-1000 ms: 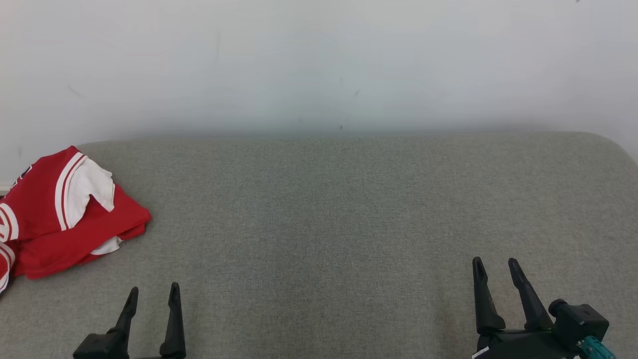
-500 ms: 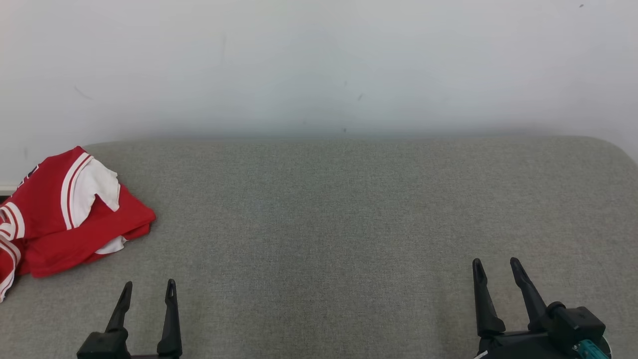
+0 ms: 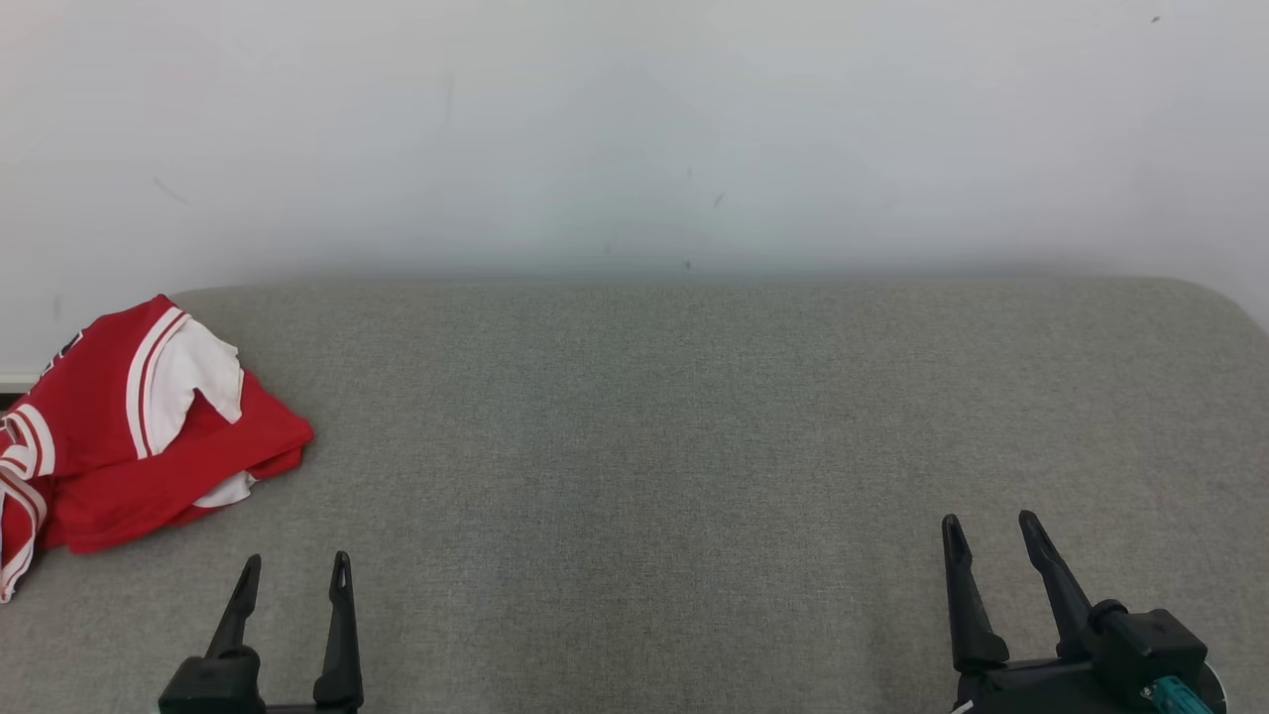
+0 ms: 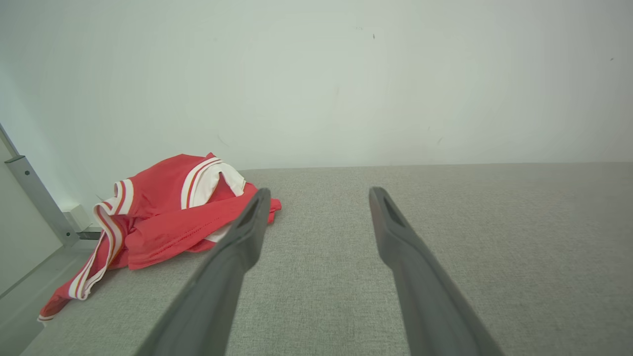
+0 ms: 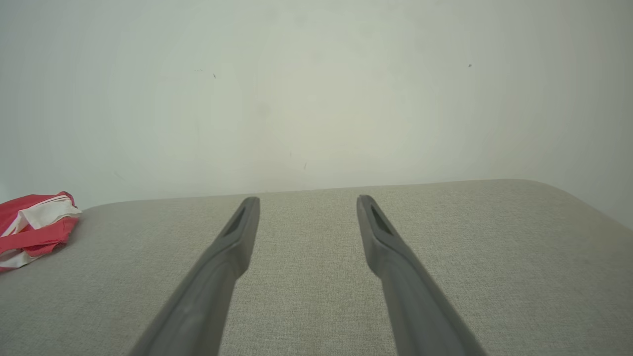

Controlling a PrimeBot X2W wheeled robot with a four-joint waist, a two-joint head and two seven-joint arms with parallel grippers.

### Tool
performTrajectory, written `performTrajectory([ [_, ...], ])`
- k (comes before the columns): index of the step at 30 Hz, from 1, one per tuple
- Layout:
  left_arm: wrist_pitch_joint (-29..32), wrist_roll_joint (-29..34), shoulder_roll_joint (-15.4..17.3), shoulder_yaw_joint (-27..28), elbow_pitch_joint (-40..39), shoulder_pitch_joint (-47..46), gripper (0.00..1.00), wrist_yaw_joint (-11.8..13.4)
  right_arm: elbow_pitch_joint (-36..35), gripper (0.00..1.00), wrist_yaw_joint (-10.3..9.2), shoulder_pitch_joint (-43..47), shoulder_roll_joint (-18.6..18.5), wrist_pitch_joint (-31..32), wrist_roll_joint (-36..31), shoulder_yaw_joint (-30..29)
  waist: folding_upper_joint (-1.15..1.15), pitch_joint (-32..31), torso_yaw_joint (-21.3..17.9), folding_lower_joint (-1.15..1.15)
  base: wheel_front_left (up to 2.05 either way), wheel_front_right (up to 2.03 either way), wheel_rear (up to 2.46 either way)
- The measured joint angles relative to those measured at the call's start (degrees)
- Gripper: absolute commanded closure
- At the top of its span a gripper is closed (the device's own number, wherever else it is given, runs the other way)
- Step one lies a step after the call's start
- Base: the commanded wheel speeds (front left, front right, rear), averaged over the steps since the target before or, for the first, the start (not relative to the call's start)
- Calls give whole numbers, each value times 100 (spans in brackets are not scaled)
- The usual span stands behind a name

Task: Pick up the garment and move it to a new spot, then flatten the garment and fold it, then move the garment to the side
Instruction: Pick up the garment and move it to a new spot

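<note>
The garment [image 3: 129, 436] is a red jersey with white striped trim, lying crumpled at the far left edge of the grey padded surface [image 3: 694, 446], part of it hanging over the side. In the left wrist view the garment [image 4: 163, 222] lies ahead and to the left of my fingers. My left gripper [image 3: 294, 565] is open and empty at the lower left, below and right of the garment, not touching it. My right gripper [image 3: 991, 523] is open and empty at the lower right, far from the cloth. The garment [image 5: 34, 225] shows at the left edge of the right wrist view.
A plain white wall [image 3: 634, 129] rises right behind the surface. The surface's right end [image 3: 1229, 297] is rounded. A grey metal frame post [image 4: 34, 198] stands left of the surface, beside the garment.
The head view has shifted slightly, so the whole scene sits a little lower and to the right. The garment holds its place on the surface, and both open grippers stay in the air above it.
</note>
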Motion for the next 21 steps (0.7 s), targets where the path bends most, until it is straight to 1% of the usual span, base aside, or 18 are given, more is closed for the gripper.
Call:
performTrajectory([
  [9, 113, -59, 2, -2, -181, 91, 0, 63, -47, 0, 0, 12, 0, 67, 127, -31, 0, 9, 11, 0, 0, 0, 0],
  [21, 129, -166, 18, -41, -218, 104, 0, 101, -51, 0, 0, 25, 0, 70, 175, -22, 0, 7, 56, 0, 0, 0, 0],
])
